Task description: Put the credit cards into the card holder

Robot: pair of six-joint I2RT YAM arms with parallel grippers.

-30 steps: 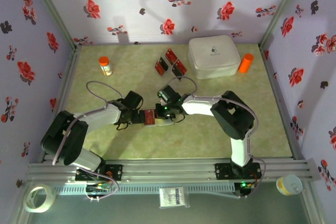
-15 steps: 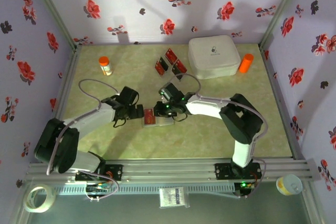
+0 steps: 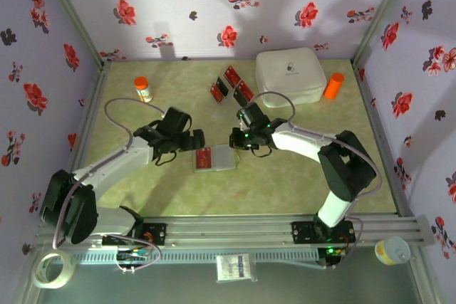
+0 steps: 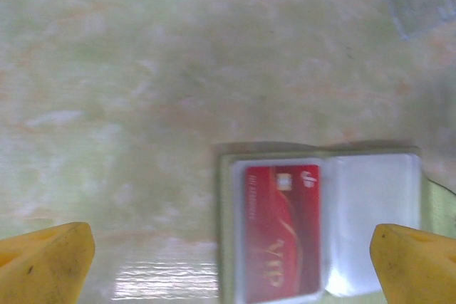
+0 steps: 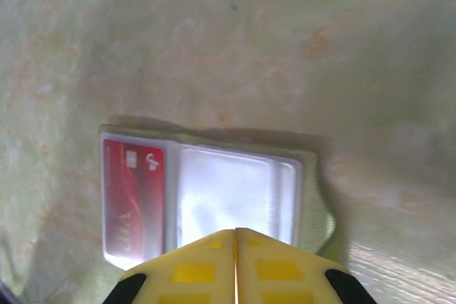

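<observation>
Jaws on left gripper (image 3: pixel 192 140) wide open, empty; right gripper (image 5: pixel 235 250) pinched shut, holding nothing. Card holder (image 3: pixel 225 159) lies open on table (image 3: pixel 285 183) between them, one red card (image 3: pixel 204 159) in a pocket. Three more cards (image 3: pixel 233 75) near white box (image 3: pixel 291 76).

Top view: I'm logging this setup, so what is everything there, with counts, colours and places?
card holder: one, olive edge, clear pockets, lying open, centre
credit cards: four, red; three loose at the back, one in the holder's left pocket
box: one, white, back right
bottle: one, orange cap, back left
cylinder: one, orange, right of the box
tape roll: one, pale, front left corner
tub: one, white and yellow, front right corner
left gripper: one, black, open, left of the holder
right gripper: one, black, shut, right of the holder
</observation>
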